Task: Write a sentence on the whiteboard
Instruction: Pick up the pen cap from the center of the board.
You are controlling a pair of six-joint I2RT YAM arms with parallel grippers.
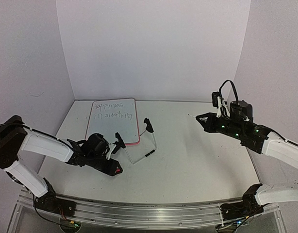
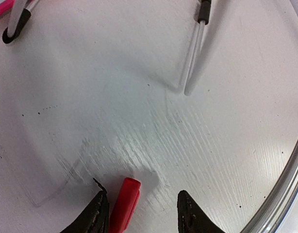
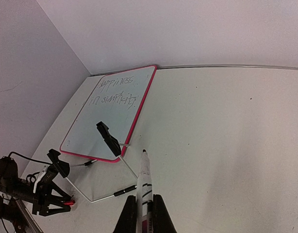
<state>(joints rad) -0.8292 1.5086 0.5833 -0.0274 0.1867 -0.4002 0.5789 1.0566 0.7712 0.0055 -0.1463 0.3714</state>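
Right wrist view shows the sentence (image 3: 115, 92) on the whiteboard (image 3: 91, 141), far left on the bench (image 3: 226, 136); with right tool (image 3: 144, 206) clamped on the marker (image 3: 144, 179), left tool (image 2: 141, 194) apart around the red cap (image 2: 125, 204), capping seems next, needing alignment.

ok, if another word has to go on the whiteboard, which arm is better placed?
Right. The right pincer is shut on the marker, tip aimed roughly toward the whiteboard. The left pincer sits nearer the board but stands open, with only a red cap between its jaws.
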